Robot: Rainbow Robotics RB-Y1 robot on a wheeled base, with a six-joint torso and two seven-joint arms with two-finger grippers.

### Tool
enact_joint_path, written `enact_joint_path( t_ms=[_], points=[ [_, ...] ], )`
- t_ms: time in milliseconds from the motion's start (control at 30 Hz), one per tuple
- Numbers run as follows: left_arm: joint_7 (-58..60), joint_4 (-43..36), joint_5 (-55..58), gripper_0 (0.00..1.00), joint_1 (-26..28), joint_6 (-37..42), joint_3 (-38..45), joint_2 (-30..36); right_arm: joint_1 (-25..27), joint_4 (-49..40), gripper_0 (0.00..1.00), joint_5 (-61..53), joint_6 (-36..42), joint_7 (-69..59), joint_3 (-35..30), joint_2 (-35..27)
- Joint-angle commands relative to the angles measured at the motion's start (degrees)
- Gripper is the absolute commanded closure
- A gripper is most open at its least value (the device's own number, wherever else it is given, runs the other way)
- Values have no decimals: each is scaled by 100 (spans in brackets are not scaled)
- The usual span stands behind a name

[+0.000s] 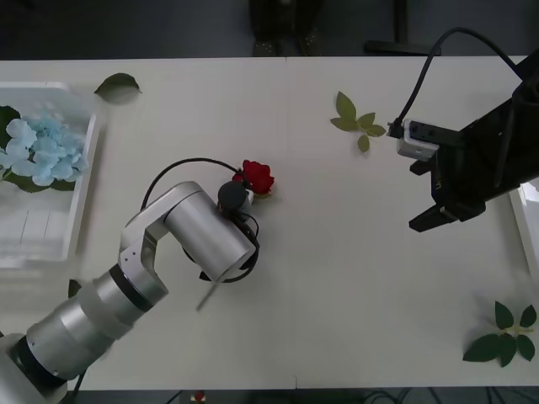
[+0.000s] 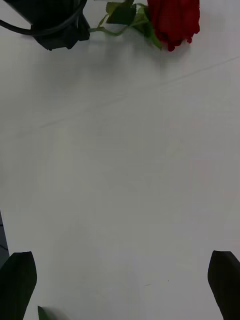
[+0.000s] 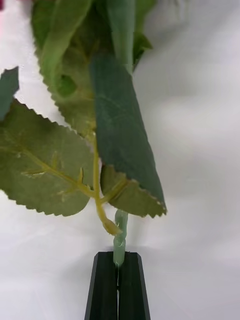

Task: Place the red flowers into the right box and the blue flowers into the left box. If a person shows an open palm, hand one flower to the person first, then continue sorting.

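Red flower (image 1: 258,178) sits near the tabletop (image 1: 337,278) centre, its green stem pinched between the closed black fingers (image 3: 105,285) of the left gripper (image 3: 118,260). Right gripper (image 1: 438,215) hovers open over bare tabletop near the right edge, well apart from the rose. Blue flower (image 1: 42,151) lies in the left box (image 1: 80,210) at the left edge. Right box (image 1: 526,227) rim shows at the right edge.

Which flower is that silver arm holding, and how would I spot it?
Find the silver left arm over the white table. At its tip, mid-table, the left pincer clamps a green stem; the red rose tops it. It's the lone red bloom; the blue flowers lie in the left box.
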Motion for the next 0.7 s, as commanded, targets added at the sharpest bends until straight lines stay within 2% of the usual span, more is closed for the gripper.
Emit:
enact_joint_path(
  t_ms=[33,300,533,700],
  points=[
    [-788,-269,164,100,-183,348,641,164,-113,-160,0,-6,-1,91,-66,-40],
    [-1544,-998,375,100,-236,998,1318,497,-113,-160,0,-6,-1,91,-66,-40],
    [-1851,-1886,1676,100,-113,875,1977,1078,-113,-160,0,-6,-1,91,-66,-40],
    [-1878,-2273,2801,100,81,673,2777,1157,-113,-160,0,-6,-1,91,-66,-40]
  ],
)
